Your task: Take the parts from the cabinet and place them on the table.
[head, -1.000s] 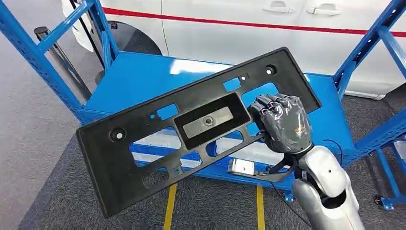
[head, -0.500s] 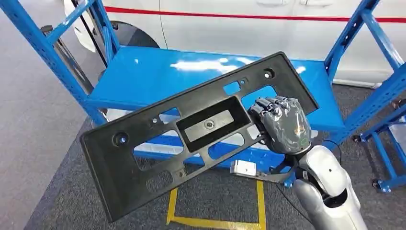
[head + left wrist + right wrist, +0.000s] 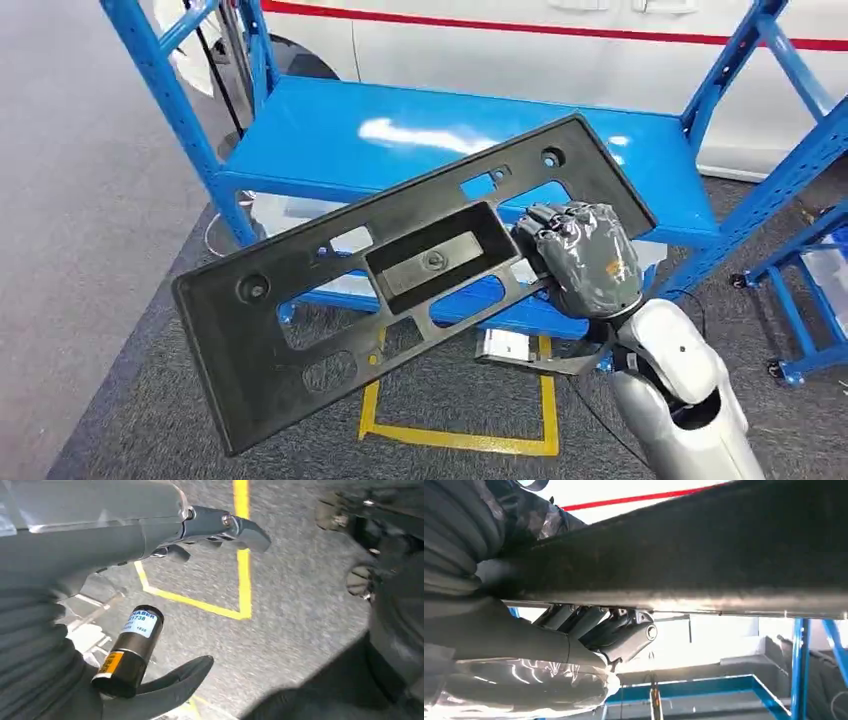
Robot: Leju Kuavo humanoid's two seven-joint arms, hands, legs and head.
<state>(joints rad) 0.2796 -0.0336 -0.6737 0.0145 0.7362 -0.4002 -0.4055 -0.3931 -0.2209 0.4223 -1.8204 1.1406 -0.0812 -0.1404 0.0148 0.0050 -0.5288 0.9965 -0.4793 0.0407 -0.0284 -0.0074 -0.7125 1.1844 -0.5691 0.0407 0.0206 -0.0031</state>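
Observation:
A long black plastic panel (image 3: pixel 300 330) with several cut-outs and a recessed centre hangs tilted in the air in front of the blue cabinet shelf (image 3: pixel 420 130). My right hand (image 3: pixel 585 260) grips it near its right end, fingers wrapped over the edge. In the right wrist view the panel's dark edge (image 3: pixel 704 555) runs across the picture, with my right hand's fingers (image 3: pixel 594 627) curled under it. My left hand (image 3: pixel 100 540) hangs over the grey floor with its fingers apart, holding nothing.
A white car (image 3: pixel 520 30) with a red stripe stands behind the blue cabinet. The cabinet's blue uprights (image 3: pixel 165 80) rise at both sides. A yellow tape square (image 3: pixel 460 435) marks the grey carpet below the panel. Another blue frame on wheels (image 3: pixel 800 330) stands at the right.
The whole picture has shifted: the cabinet now sits farther off and the yellow square has come into view. The panel stays in my right hand's grip, tilted as before.

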